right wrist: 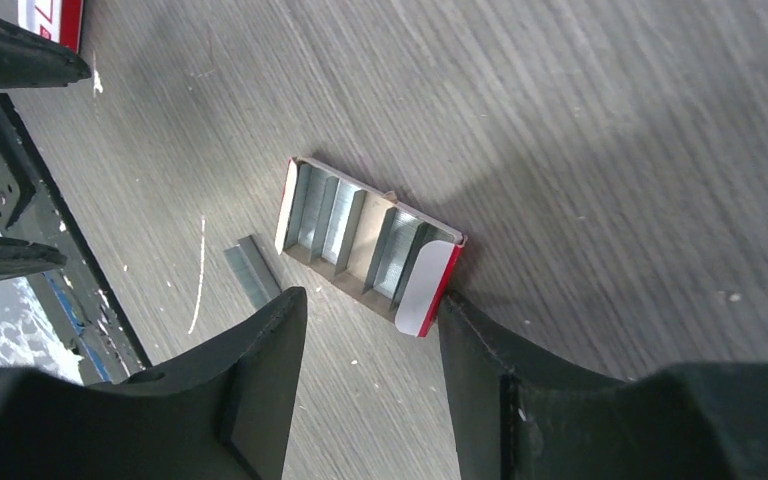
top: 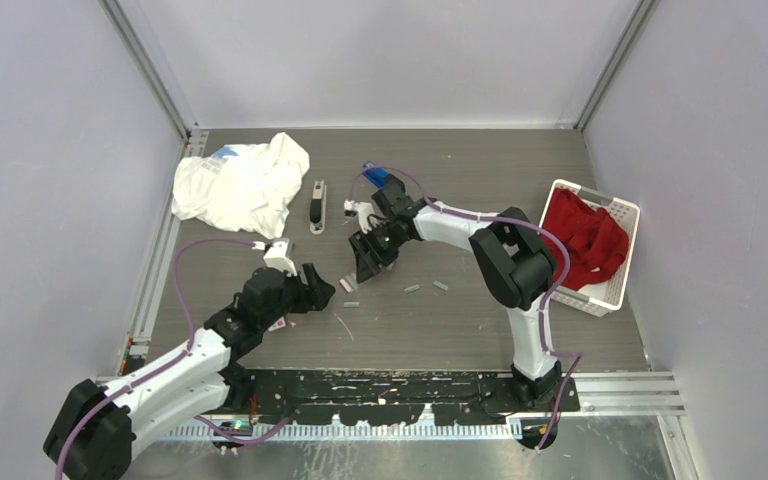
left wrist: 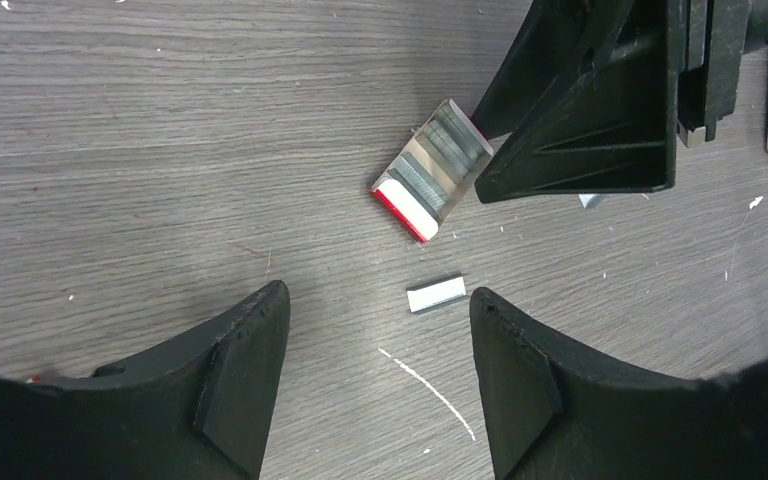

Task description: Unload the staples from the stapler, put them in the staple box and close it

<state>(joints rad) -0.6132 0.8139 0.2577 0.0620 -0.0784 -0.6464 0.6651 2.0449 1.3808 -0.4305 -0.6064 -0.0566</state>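
Near the middle of the table (top: 460, 330), the right gripper (right wrist: 370, 302) hangs low over a small open box (right wrist: 360, 235) with a red edge and rows of staples inside. Its jaws stand apart around the box's red end, and one fingertip (right wrist: 452, 312) seems to touch a corner, though the contact is hard to judge. Just beside the box, a loose strip of staples (left wrist: 436, 294) lies flat on the wood, below the parted, empty jaws of the left gripper (left wrist: 378, 300). Two more strips (top: 412, 289) lie further right. The stapler (top: 317, 206) rests well apart, beside a white cloth (top: 240, 185); a basket (top: 600, 196) holds red fabric.
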